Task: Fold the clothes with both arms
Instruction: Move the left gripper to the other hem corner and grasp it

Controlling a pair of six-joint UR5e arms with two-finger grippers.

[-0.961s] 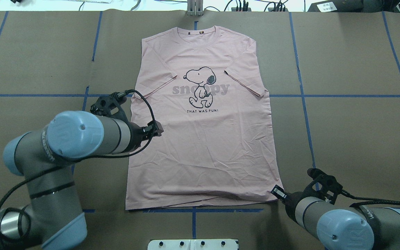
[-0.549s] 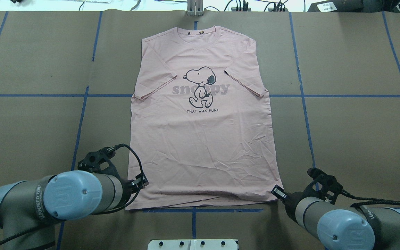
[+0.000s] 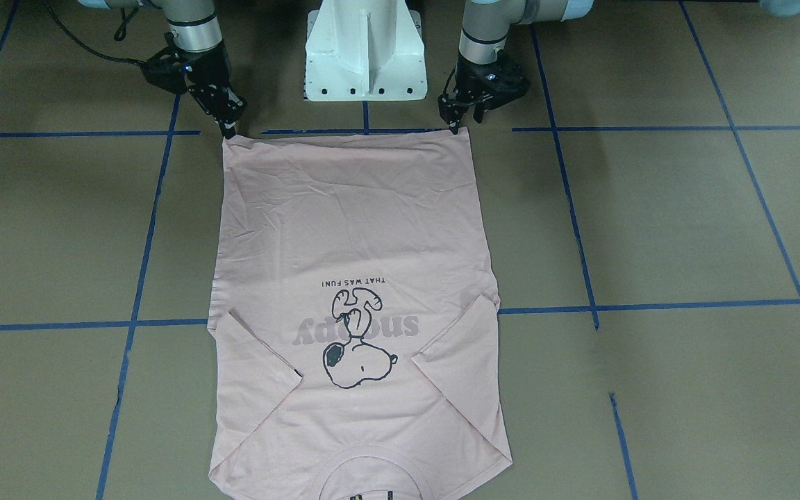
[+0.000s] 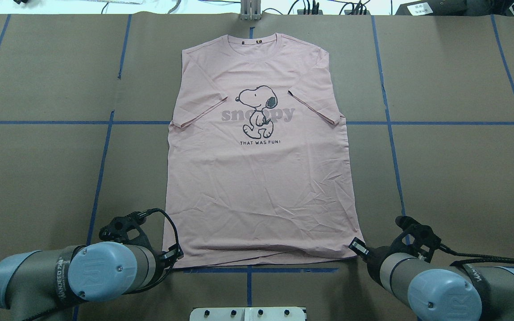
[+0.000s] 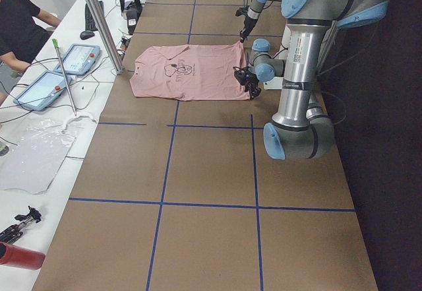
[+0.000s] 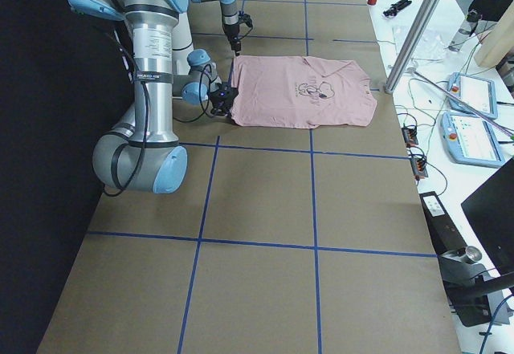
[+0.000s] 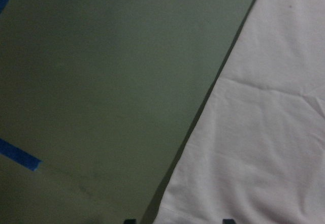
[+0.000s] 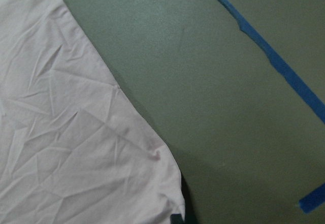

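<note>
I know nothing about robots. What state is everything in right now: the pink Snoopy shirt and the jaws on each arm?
Pale pink short-sleeved T-shirt: lying flat, print up, sleeves tucked inward, body not yet folded.
Left arm's black two-finger gripper: jaws open, at one hem corner.
Right arm's black two-finger gripper: jaws appear shut on the other hem corner.

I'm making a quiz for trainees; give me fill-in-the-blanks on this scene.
The shirt lies with its print facing ___.
Both sleeves are folded ___ over the chest.
The left gripper and right gripper sit at the corners of its ___.
Missing: up; inward; hem.
</note>
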